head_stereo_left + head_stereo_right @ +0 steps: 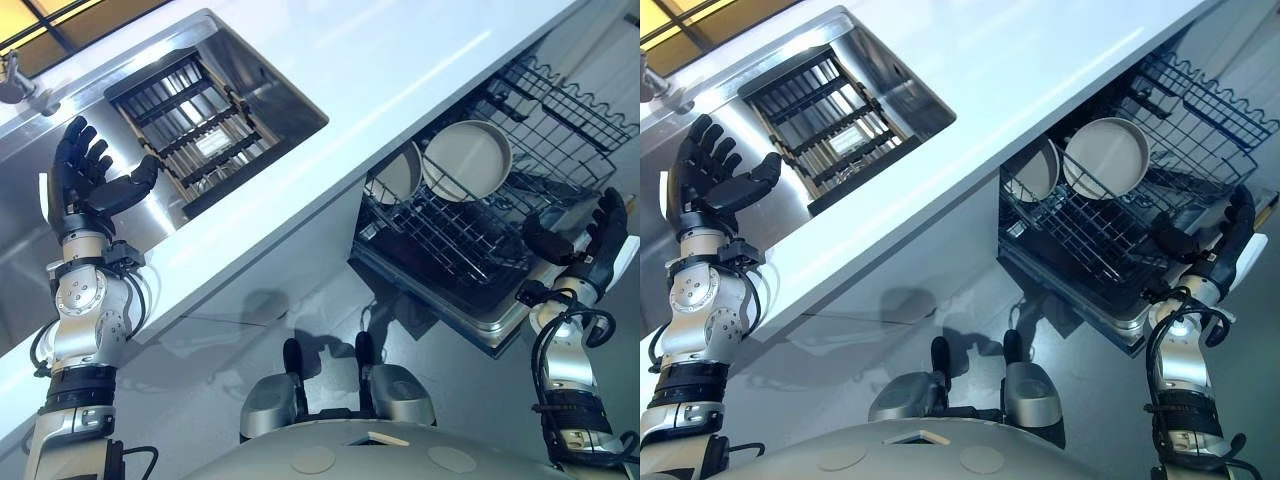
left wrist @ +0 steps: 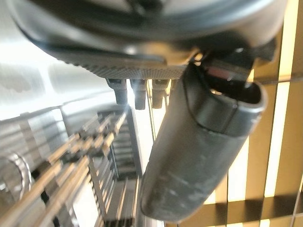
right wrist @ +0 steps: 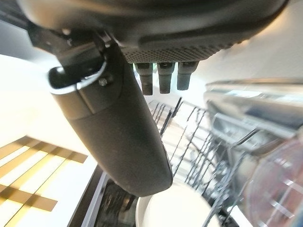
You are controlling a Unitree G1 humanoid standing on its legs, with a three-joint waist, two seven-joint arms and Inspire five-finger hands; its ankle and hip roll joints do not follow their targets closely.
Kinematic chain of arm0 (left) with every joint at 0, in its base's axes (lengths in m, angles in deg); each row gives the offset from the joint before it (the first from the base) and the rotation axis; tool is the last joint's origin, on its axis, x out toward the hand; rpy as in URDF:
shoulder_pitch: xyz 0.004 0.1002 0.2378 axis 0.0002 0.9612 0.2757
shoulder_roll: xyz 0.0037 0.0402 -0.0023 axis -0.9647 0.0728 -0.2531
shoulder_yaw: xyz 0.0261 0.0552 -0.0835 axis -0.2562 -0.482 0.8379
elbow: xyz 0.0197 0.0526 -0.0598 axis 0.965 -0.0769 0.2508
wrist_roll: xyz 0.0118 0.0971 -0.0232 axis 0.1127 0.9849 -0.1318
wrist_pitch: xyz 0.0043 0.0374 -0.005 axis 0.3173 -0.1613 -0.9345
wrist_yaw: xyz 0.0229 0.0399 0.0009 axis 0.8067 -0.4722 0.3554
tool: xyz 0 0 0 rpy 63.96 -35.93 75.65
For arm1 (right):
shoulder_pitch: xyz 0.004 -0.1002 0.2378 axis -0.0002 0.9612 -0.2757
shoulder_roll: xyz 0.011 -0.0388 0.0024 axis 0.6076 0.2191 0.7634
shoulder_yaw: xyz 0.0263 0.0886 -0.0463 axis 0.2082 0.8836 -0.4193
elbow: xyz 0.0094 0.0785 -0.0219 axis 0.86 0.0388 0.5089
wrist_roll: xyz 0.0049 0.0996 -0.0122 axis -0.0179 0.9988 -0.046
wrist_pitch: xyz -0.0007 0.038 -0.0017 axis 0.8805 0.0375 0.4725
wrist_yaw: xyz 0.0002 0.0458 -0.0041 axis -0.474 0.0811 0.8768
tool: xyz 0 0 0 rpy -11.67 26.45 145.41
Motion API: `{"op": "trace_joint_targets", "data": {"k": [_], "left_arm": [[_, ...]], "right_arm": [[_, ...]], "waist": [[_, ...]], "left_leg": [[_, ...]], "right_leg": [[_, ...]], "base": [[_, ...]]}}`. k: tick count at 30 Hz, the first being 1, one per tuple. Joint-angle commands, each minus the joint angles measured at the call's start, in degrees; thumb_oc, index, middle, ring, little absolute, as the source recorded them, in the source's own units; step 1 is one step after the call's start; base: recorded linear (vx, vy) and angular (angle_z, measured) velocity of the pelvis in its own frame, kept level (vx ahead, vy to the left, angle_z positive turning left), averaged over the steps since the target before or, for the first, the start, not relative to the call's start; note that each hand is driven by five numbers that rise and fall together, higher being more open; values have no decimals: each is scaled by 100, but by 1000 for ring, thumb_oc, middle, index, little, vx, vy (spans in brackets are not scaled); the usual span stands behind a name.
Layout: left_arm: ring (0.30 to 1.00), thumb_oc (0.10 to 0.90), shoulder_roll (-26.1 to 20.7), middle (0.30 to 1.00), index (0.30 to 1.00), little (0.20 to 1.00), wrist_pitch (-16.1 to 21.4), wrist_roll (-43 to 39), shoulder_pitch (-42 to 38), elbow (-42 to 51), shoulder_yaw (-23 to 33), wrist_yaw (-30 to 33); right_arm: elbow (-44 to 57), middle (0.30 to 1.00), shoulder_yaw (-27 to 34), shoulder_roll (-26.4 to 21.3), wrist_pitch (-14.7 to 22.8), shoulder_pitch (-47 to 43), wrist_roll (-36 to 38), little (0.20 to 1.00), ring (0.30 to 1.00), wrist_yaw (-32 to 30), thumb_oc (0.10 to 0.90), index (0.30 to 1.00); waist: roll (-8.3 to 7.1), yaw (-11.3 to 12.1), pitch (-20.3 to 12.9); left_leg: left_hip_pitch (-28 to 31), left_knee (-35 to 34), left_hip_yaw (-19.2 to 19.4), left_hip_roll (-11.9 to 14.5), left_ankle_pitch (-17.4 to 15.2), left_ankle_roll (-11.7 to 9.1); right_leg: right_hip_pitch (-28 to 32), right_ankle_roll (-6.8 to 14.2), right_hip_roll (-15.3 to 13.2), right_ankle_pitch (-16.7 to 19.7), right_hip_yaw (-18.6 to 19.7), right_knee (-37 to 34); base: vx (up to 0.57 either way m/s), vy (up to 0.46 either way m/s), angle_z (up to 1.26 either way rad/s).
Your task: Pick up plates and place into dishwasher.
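Note:
Two beige plates lie in the pulled-out lower rack (image 1: 440,250) of the dishwasher: a larger plate (image 1: 467,158) and a smaller plate (image 1: 399,172) beside it. My right hand (image 1: 596,236) hovers open at the rack's outer right corner, fingers straight, holding nothing; in its wrist view the plate (image 3: 170,208) lies past the thumb (image 3: 113,127). My left hand (image 1: 85,172) is raised open over the steel sink, palm toward the drying rack (image 1: 200,125), empty.
A white countertop (image 1: 400,60) runs diagonally between the sink (image 1: 160,215) and the dishwasher. No upper wire basket (image 1: 560,100) is pulled out above the plates. A tap (image 1: 15,80) stands at the sink's far corner.

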Motion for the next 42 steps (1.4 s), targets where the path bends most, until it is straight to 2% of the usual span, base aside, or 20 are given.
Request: {"op": "trace_joint_targets", "data": {"k": [1,12,17,21,29,34,38,40,42], "left_arm": [[900,800,-195,900,900,900,706,27,-217,24,138,-21],[900,800,-541,900,900,900,507,-2,-711,-88,-223,-12],[900,800,-763,900,900,900,354,-95,-930,-3,-370,25],[900,800,-846,900,900,900,295,-109,-1019,67,-433,41],[900,800,-1014,900,900,900,176,-169,-1310,105,-554,153],[900,800,-1019,900,900,900,193,-157,-1416,41,-563,120],[900,800,-1034,900,900,900,164,-153,-1552,-26,-639,65],[900,800,-1020,900,900,900,186,-152,-1597,-55,-682,81],[900,800,-972,900,900,900,264,-139,-1603,-65,-754,163]], "right_arm": [[-74,900,151,-294,626,-200,157,900,900,35,800,900],[-1771,900,-288,-561,405,-748,1154,900,900,853,800,900],[-2471,900,-542,-675,39,-1128,1742,900,900,1250,800,900],[-2753,900,-725,-684,-95,-1289,1788,900,900,1388,800,900],[-2783,900,-1236,-840,-383,-1750,1188,900,900,1713,800,900],[-2734,900,-1424,-909,-582,-1966,1403,900,900,2208,800,900],[-2719,900,-1566,-959,-312,-2311,1636,900,900,2528,800,900],[-2563,900,-1707,-979,-43,-2549,1511,900,900,2384,800,900],[-2296,900,-1874,-958,195,-2851,1076,900,900,1940,800,900]], "waist": [[65,-62,-544],[132,121,-403],[194,274,-291],[208,347,-207],[189,442,1],[162,472,88],[154,525,155],[160,550,195],[179,570,239]], "left_leg": [[-322,270,251,-405,-562,275],[-436,306,190,-368,-476,207],[-559,344,68,-373,-421,161],[-626,385,-2,-371,-390,140],[-781,469,-134,-365,-336,117],[-843,509,-183,-364,-322,110],[-885,573,-252,-369,-329,101],[-894,602,-282,-377,-337,95],[-904,635,-295,-384,-363,106]], "right_leg": [[-291,294,91,-880,-215,938],[-292,284,79,-805,-353,880],[-326,257,69,-765,-425,849],[-345,227,65,-745,-464,850],[-468,163,74,-735,-526,935],[-535,132,79,-764,-548,1023],[-555,100,78,-791,-582,1080],[-563,97,66,-770,-595,1069],[-579,91,53,-756,-595,1054]], "base": [[-69,-37,-7],[-26,-58,-3],[-32,-57,6],[-21,-41,10],[-18,-25,14],[1,-10,5],[30,-13,3],[41,14,4],[5,25,-1]]}}
